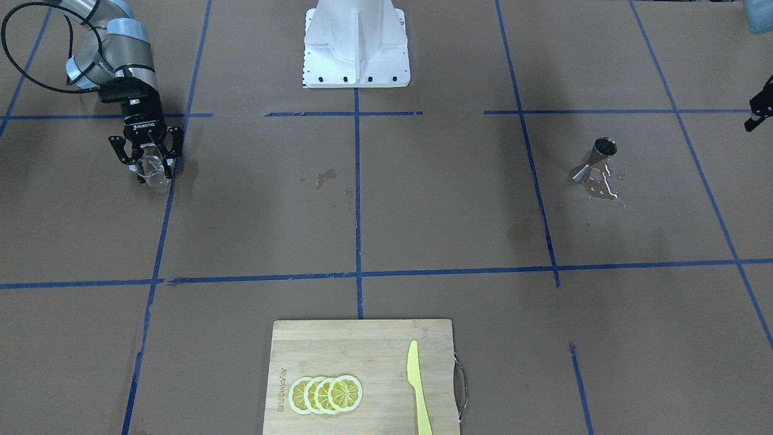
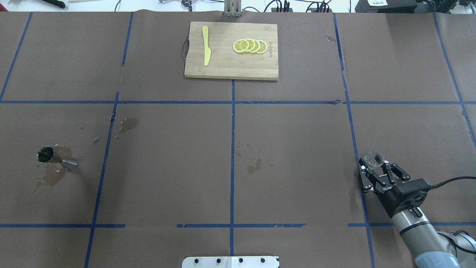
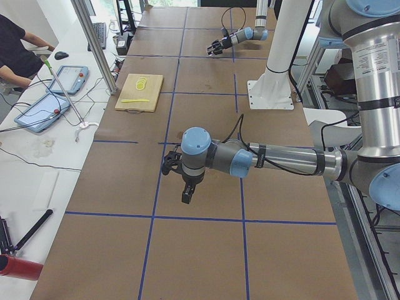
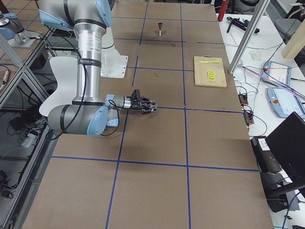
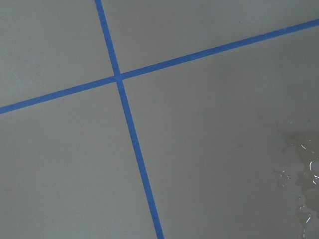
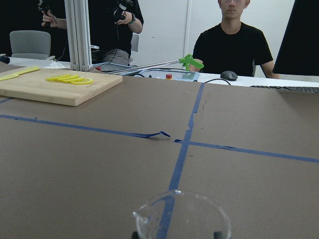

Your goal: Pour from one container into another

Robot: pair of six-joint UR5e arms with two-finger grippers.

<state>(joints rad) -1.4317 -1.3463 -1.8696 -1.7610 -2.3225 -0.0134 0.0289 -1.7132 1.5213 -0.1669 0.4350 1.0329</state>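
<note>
Right gripper is clamped on the little glass beaker, way out on the robot's right side of the table. The steel jigger stands upright at the opposite end, on the robot's left, so the two are well apart. The left gripper hangs over bare table near the jigger's end, and it's wide open.

My read: the beaker has to cross the whole table before any pour can land. I'd carry it level and bring the spout right over the jigger's mouth. Then tip slowly, because that mouth is a small target. There's a puddle around the jigger's foot, so a sloppy pour would only add to it. I'd also keep clear of the jigger, since with that narrow waist it looks easy to knock over.

The beaker itself is clear and thin-walled, with a round rim and a small spout on the left of the rim in the wrist view. It looks roughly upright. Can't make out any liquid in it from here.
</note>
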